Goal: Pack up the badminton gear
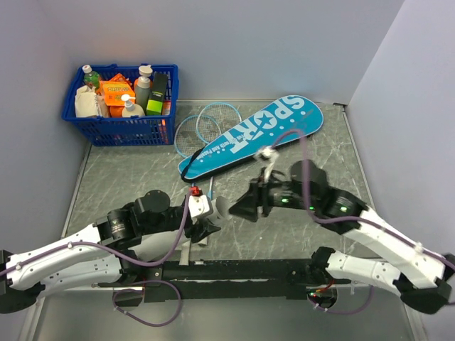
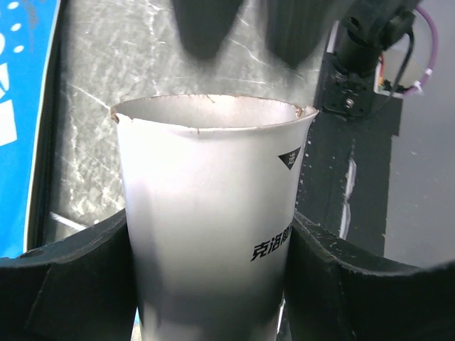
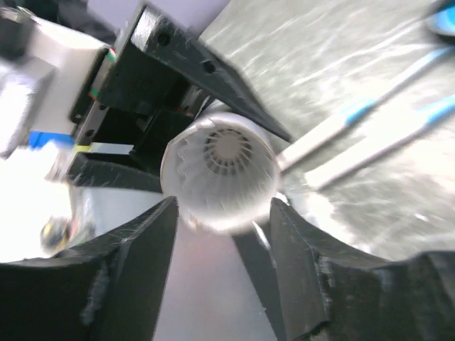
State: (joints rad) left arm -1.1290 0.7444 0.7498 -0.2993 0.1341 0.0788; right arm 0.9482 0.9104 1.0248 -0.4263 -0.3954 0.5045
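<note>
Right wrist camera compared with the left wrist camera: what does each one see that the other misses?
Only the right wrist: the inside of the paper cup, with a shuttlecock sitting in it. Only the left wrist: black printing on the cup's side and an edge of the teal bag. Both: the left gripper clamped on that cup.

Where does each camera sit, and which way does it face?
Top external: above and behind the arms, looking down at the long teal racket-shaped bag and blue plastic basket; both arms show.
Left wrist: on the left arm, facing the white paper cup clamped in the left gripper.
Right wrist: on the right arm, looking past the open right gripper into that cup's mouth.
Both wrist views share the cup.
</note>
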